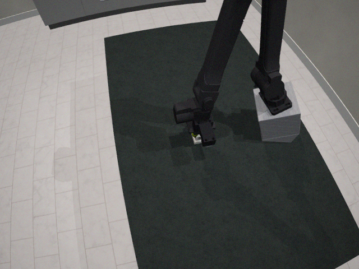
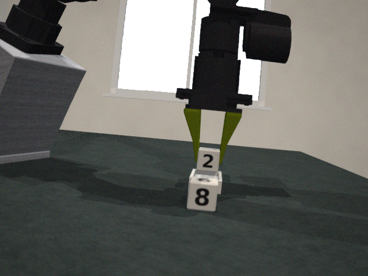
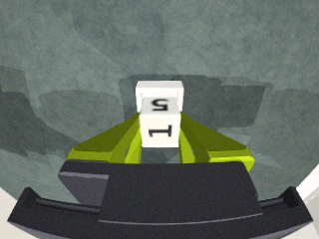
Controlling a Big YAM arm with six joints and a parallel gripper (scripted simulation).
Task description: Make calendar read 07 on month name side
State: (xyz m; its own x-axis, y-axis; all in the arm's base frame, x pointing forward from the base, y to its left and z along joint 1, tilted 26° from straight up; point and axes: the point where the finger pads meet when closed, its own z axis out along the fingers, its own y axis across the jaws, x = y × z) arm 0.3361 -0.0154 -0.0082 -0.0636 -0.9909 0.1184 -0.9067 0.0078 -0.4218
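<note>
My gripper (image 2: 207, 163) points straight down, its green fingers shut on a white cube (image 2: 207, 160). That cube shows a 2 to the exterior view and a 1 in the wrist view (image 3: 159, 130). Nearer the exterior camera a second white cube (image 2: 202, 196) showing an 8 stands on the dark mat. A white rim with a grey inside (image 2: 206, 175), seemingly the tray, shows at its top edge. The held cube's underside is level with that rim; I cannot tell if they touch. The wrist view shows a white face with a 5 (image 3: 159, 102) on the held cube. In the top view the gripper (image 1: 198, 135) hides most of this.
The arm's base stands on a grey pedestal (image 1: 278, 115) to the right on the dark mat (image 1: 217, 188); the pedestal also shows in the exterior view (image 2: 29, 110). A grey cabinet (image 1: 115, 8) lies beyond the mat on the tiled floor.
</note>
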